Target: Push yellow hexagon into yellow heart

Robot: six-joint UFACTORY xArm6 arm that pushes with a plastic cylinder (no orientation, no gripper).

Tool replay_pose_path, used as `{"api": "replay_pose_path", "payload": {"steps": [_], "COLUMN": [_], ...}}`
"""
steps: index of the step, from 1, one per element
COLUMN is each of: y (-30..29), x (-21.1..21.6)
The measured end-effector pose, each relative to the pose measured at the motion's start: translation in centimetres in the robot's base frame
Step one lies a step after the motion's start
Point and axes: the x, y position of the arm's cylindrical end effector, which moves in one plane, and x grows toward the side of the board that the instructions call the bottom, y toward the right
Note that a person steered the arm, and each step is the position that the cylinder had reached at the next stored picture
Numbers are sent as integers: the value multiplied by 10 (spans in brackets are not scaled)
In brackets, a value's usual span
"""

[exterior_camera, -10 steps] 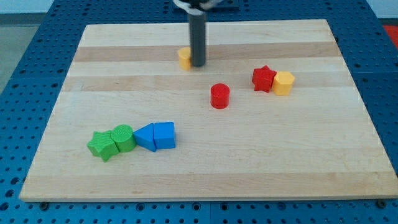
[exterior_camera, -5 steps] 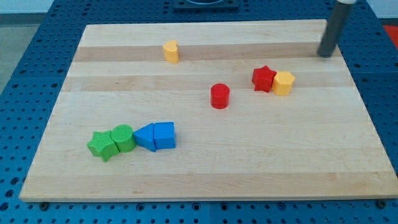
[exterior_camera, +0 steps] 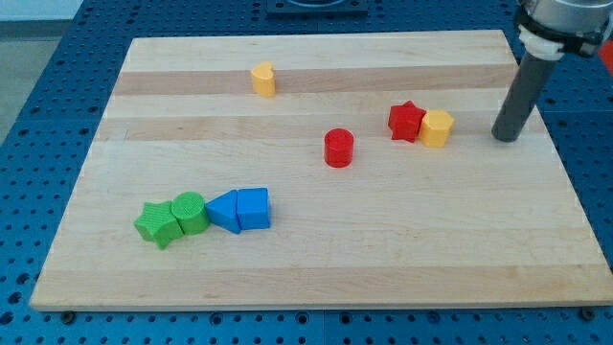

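Yellow hexagon (exterior_camera: 438, 127): on the wooden board (exterior_camera: 316, 259), pressed flank to flank against the red star (exterior_camera: 406, 121) on its left in the view. Yellow heart (exterior_camera: 262, 79) well apart from the hexagon, up and to the view's left of it, alone.

My tip (exterior_camera: 505, 137) near the hexagon on its right in the view, a little lower, with bare wood between (no contact yet). No pincer on this arm to spread or press together: only 1 straight dark rod, holding nothing, end down at the board.

Key relation: hexagon between tip and heart, roughly, so a leftward and upward shove looks right. Snag, by judgement: red star directly on the hexagon's far side, likely to be carried along or to turn the hexagon off line. Probably better to come at the hexagon from lower right, or to peel it off the star first.

Red cylinder (exterior_camera: 338, 148) left of and slightly below the hexagon, just under the likely path. Far to the lower left of the hexagon, 4 blocks in a touching row: green star (exterior_camera: 158, 223), green cylinder (exterior_camera: 191, 212), blue triangle (exterior_camera: 223, 210), blue block (exterior_camera: 254, 208) of unclear shape.

Blocks small, matte, hard-edged, looking like plastic; hexagon squat, no real long axis. Board pale, smooth, banded grain; easy sliding likely.
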Motion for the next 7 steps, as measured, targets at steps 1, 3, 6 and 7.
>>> {"api": "replay_pose_path", "payload": {"steps": [1, 3, 6, 7], "y": [-21, -54, -52, 3], "x": [8, -15, -82, -53]}}
